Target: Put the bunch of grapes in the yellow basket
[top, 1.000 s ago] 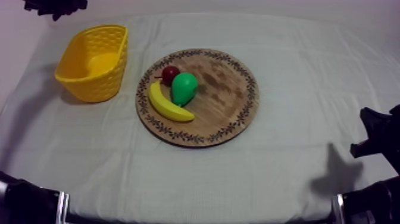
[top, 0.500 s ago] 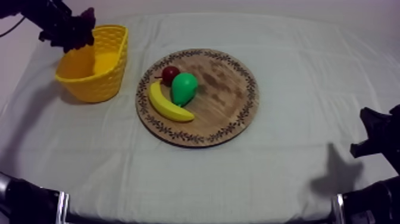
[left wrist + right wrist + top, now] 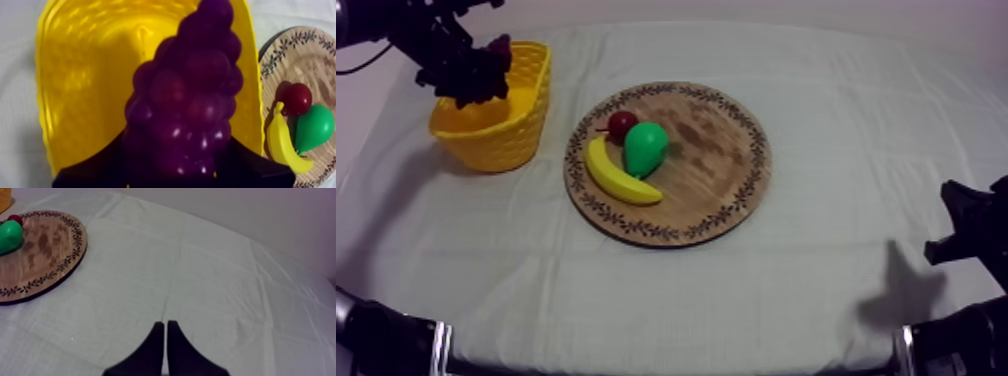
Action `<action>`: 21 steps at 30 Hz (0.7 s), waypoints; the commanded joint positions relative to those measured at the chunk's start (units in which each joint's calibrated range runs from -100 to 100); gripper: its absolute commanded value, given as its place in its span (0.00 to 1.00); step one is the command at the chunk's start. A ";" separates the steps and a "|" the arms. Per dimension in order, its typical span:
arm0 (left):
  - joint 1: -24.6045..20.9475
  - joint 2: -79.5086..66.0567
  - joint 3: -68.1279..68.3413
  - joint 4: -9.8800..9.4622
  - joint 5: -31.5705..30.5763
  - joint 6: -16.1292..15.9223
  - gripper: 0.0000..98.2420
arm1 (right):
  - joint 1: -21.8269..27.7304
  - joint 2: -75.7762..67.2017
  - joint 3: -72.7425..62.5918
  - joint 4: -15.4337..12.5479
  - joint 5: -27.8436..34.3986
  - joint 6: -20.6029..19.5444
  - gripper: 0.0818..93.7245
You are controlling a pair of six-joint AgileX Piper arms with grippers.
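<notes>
My left gripper (image 3: 476, 75) hangs over the yellow basket (image 3: 521, 130) at the far left, shut on the purple bunch of grapes (image 3: 498, 48). In the left wrist view the grapes (image 3: 187, 100) hang between the fingers right above the basket's open inside (image 3: 80, 90). The round wooden board (image 3: 716, 160) lies mid-table with a banana (image 3: 619, 178), a green pear (image 3: 644, 147) and a small red fruit (image 3: 622, 123) on its left part. My right gripper (image 3: 165, 338) is shut on nothing, low over bare cloth at the right.
The board (image 3: 45, 253) with the pear (image 3: 10, 235) lies off to the left of the right gripper. The right arm (image 3: 966, 235) rests at the table's right edge. Open cloth spreads in front of the board and to its right.
The left arm has come down with the grapes over the basket. The right arm has stayed still.
</notes>
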 commanded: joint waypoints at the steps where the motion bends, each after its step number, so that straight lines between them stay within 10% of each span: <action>1: 0.09 0.03 0.65 0.06 -0.48 -0.01 0.54 | 0.00 0.00 -0.01 -0.02 -0.03 0.01 0.00; 8: 0.31 -0.26 2.85 0.14 -2.34 0.12 0.56 | 0.00 0.00 -0.01 -0.02 -0.03 0.01 0.00; 15: 0.98 -1.53 4.21 -0.84 -4.87 1.32 0.86 | 0.00 0.00 -0.01 -0.02 -0.03 0.01 0.00; 21: 1.36 -2.71 4.62 -1.76 -5.67 2.28 0.92 | 0.00 0.00 -0.01 -0.02 -0.03 0.01 0.00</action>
